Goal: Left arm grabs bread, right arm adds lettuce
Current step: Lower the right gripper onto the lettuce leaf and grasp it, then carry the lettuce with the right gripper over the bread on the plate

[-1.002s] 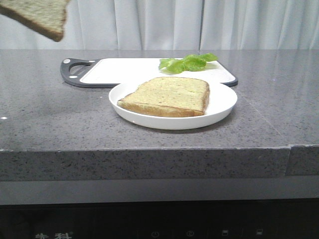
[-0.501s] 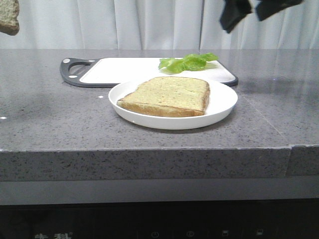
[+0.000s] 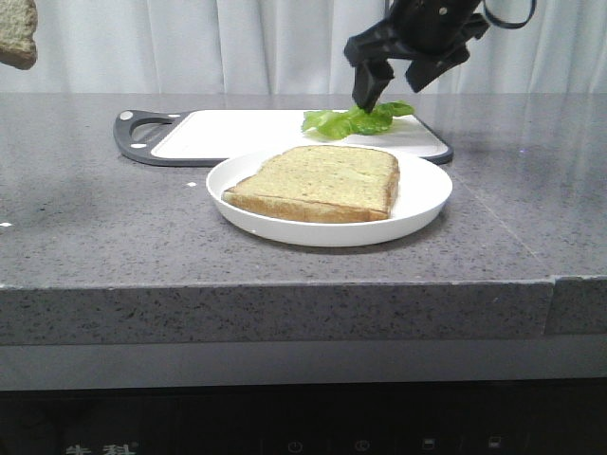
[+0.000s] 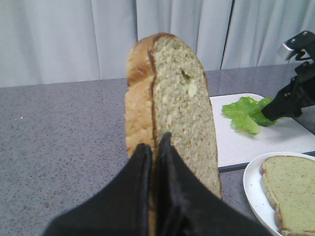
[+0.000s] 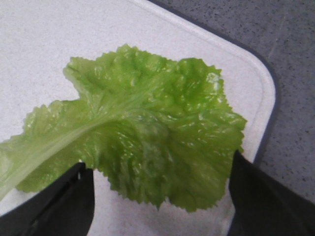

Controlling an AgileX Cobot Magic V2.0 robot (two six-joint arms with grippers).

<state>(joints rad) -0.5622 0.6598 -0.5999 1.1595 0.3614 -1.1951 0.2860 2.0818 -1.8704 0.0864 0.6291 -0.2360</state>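
Observation:
The bread (image 4: 172,93) is held upright in the air with my left gripper (image 4: 155,142) shut on its lower edge. Only a corner of the bread (image 3: 14,38) shows at the front view's top left; the left gripper itself is out of that frame. The lettuce (image 3: 356,119) lies on the white cutting board (image 3: 228,133) behind the plate. My right gripper (image 3: 391,93) hangs just above the leaf, open. In the right wrist view the lettuce (image 5: 147,128) spreads between the two parted fingers of the right gripper (image 5: 158,164), which touch nothing.
A white plate (image 3: 427,204) in front of the board carries a thinner, flat bread slice (image 3: 322,182). The cutting board has a dark rim and handle (image 3: 142,133) at its left end. Curtains hang behind the grey stone counter.
The right arm has come down from the top right to just over the lettuce. The held bread moved left to the frame's edge, then stayed put.

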